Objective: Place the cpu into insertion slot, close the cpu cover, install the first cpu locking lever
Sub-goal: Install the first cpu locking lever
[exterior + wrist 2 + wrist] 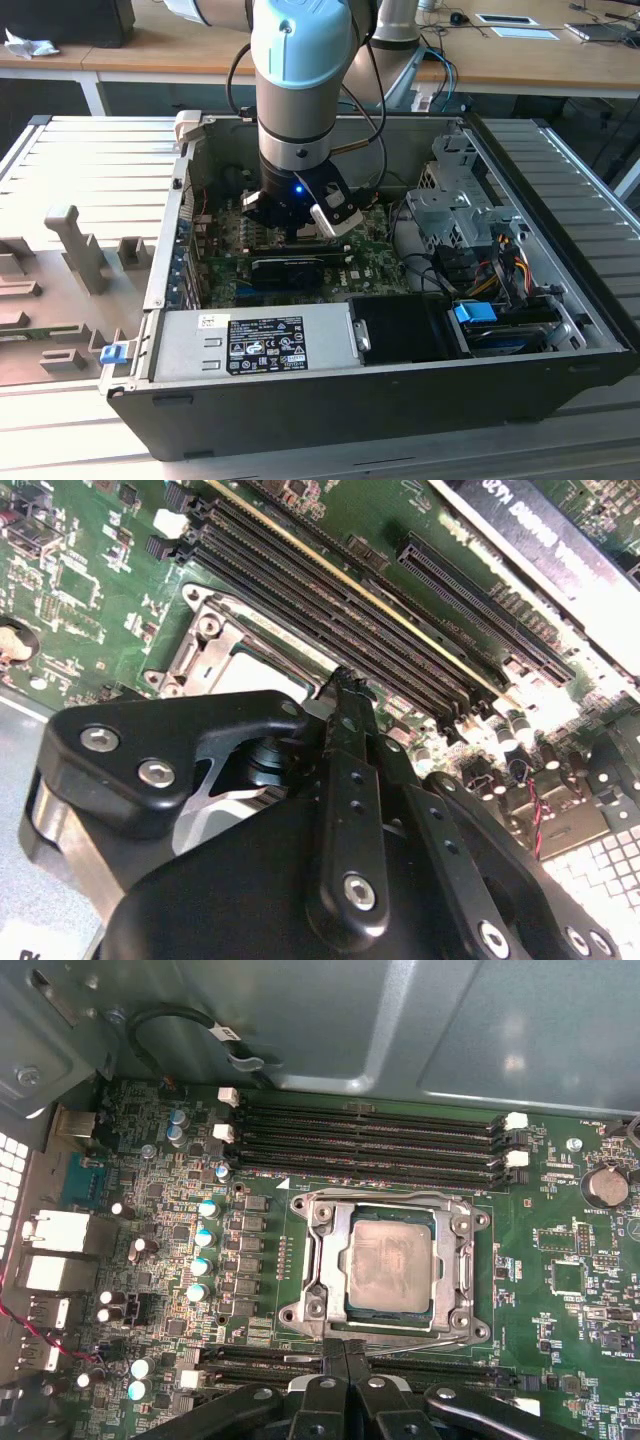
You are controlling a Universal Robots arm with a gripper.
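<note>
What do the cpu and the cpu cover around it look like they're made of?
The cpu looks like it has a metal top, dull silver-grey with a matte, slightly smudged surface. The cpu cover framing it appears to be stamped sheet metal, brighter grey, with light glinting along its edges. Neither can be confirmed from looks alone.

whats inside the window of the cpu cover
In the first wrist view the cpu lies in the window of the closed cpu cover, its pale top showing. The socket beneath it is covered.
</note>
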